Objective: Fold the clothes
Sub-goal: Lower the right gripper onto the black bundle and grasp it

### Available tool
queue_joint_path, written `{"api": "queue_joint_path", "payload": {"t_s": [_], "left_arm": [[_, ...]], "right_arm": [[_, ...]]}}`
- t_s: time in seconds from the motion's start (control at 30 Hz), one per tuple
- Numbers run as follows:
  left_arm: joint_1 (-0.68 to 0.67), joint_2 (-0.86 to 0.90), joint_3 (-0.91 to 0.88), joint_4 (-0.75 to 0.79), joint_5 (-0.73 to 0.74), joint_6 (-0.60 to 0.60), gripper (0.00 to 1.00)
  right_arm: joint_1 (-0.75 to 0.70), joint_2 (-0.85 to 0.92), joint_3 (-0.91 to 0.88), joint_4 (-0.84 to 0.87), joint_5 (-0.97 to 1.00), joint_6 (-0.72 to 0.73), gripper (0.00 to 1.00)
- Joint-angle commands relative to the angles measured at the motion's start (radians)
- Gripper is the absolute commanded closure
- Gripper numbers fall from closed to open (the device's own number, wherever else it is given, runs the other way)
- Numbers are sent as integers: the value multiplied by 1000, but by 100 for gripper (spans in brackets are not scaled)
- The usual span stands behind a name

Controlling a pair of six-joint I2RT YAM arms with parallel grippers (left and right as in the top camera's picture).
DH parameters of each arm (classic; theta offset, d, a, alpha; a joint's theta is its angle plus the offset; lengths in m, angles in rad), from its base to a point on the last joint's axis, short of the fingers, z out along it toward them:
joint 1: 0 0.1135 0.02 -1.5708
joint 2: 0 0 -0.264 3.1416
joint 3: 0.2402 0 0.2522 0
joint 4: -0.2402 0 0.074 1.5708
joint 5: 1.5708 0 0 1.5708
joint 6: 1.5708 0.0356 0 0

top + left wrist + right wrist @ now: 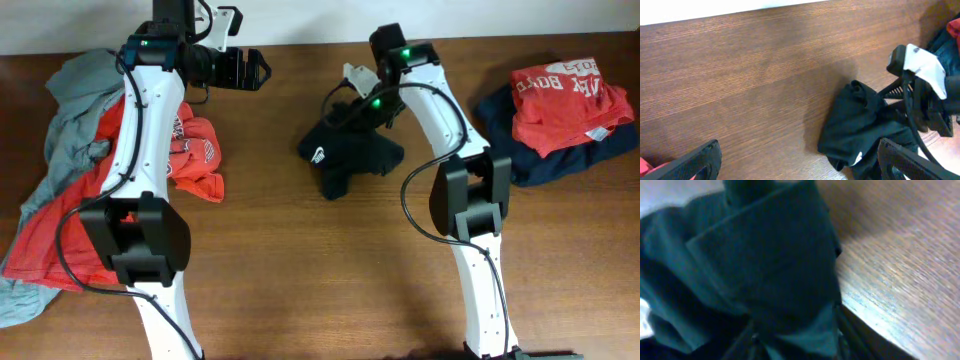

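A black T-shirt (pixel 352 158) with a small white logo lies bunched in the middle of the table. My right gripper (pixel 347 112) is at its top edge, closing on a gathered fold. In the right wrist view the black T-shirt (pixel 765 265) fills the frame, and the fabric is not yet pinched in the right gripper (pixel 796 341). My left gripper (pixel 262 70) hovers open over bare wood to the left of the shirt, apart from it. In the left wrist view the left gripper (pixel 800 169) holds nothing, with the black T-shirt (pixel 855 125) ahead and to the right.
A loose pile of grey and red-orange T-shirts (pixel 75 150) covers the table's left side under the left arm. At the far right a folded red-orange T-shirt (pixel 565 95) with white lettering rests on a navy one (pixel 560 160). Bare wood lies at the front.
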Motion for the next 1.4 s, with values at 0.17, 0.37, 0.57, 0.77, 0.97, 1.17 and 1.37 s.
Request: {"api": "queue_joint_path", "payload": {"t_s": [0.17, 0.37, 0.57, 0.77, 0.97, 1.17, 1.37], "left_arm": [[0, 0, 15, -5, -8, 31, 1], [-6, 0, 15, -4, -8, 50, 1], [-18, 0, 15, -5, -8, 63, 1], [-20, 0, 15, -5, -8, 69, 1], [-20, 0, 15, -6, -23, 72, 1], [-20, 0, 15, -10, -76, 80, 1], [-15, 0, 15, -16, -132, 80, 1]], "right_arm": [[-5, -6, 20, 50, -17, 52, 82], [-50, -6, 45, 65, -16, 162, 86], [-157, -6, 45, 102, -78, 362, 87], [-223, -18, 48, 38, -236, 461, 1], [-229, -78, 55, -46, -319, 565, 1], [-196, -123, 54, -229, -280, 737, 1], [-184, -126, 54, -290, -244, 977, 1]]}}
